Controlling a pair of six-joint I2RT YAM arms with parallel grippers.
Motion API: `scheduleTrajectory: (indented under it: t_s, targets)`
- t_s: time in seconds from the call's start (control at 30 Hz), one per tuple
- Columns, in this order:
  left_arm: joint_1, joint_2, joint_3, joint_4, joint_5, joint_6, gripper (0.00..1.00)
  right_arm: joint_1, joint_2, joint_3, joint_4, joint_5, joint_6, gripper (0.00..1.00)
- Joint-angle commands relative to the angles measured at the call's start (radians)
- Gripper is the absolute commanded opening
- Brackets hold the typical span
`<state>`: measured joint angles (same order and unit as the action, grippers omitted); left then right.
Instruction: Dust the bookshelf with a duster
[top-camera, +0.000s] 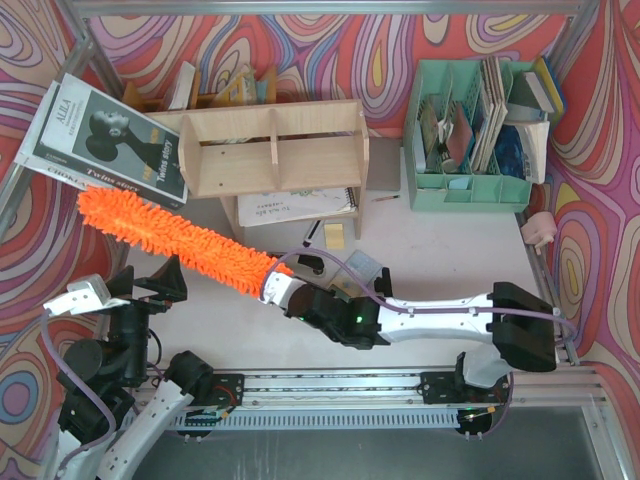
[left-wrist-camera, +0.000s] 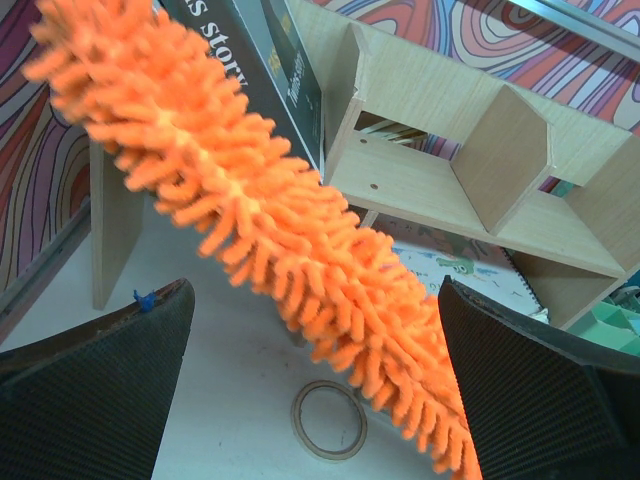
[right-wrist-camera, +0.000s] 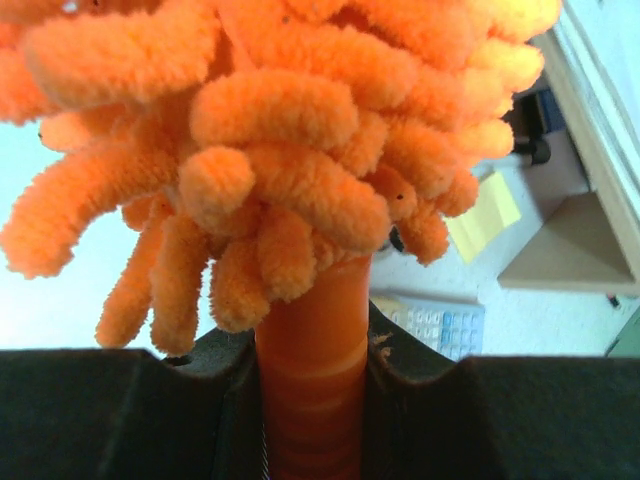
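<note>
The bookshelf (top-camera: 272, 150) is a light plywood unit at the back middle of the table; it also fills the upper right of the left wrist view (left-wrist-camera: 450, 120). The orange fluffy duster (top-camera: 180, 243) stretches diagonally from the table's middle up-left, its tip by the near edge of the black-and-white magazine. My right gripper (top-camera: 277, 291) is shut on the duster's orange handle (right-wrist-camera: 312, 380), with the fluffy head (right-wrist-camera: 280, 130) just beyond the fingers. My left gripper (top-camera: 150, 280) stands open at the near left. The duster (left-wrist-camera: 260, 210) crosses in front of its wide-apart fingers (left-wrist-camera: 90, 390) without touching them.
A black-and-white magazine (top-camera: 105, 140) leans left of the shelf. A darker wooden rack (top-camera: 215, 92) stands behind it and a mint-green organiser (top-camera: 468, 140) at back right. A spiral notebook (top-camera: 300, 206), yellow sticky notes (top-camera: 334, 236), a calculator (right-wrist-camera: 440, 325) and a tape ring (left-wrist-camera: 328, 420) lie on the table.
</note>
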<state>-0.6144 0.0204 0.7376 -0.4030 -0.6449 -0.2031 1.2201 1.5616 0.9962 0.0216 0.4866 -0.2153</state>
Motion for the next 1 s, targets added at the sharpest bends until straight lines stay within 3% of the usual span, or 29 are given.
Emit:
scheduleTrajectory:
  t_s: [0.0,0.3,0.67,0.97]
  targets:
    - [0.005,-0.016,-0.009,-0.011,-0.013,-0.008,0.98,0.005,-0.081,-0.060,-0.051,0.071,0.141,0.00]
    - [0.005,-0.011,-0.013,-0.003,-0.013,-0.008,0.98,0.011,-0.136,-0.077,-0.073,0.084,0.180,0.00]
    - [0.005,-0.015,-0.010,-0.010,-0.018,-0.007,0.98,0.025,-0.004,0.121,0.089,0.018,0.043,0.00]
    - [0.005,-0.015,-0.011,-0.010,-0.021,-0.007,0.98,0.026,0.074,0.172,0.062,0.072,0.018,0.00]
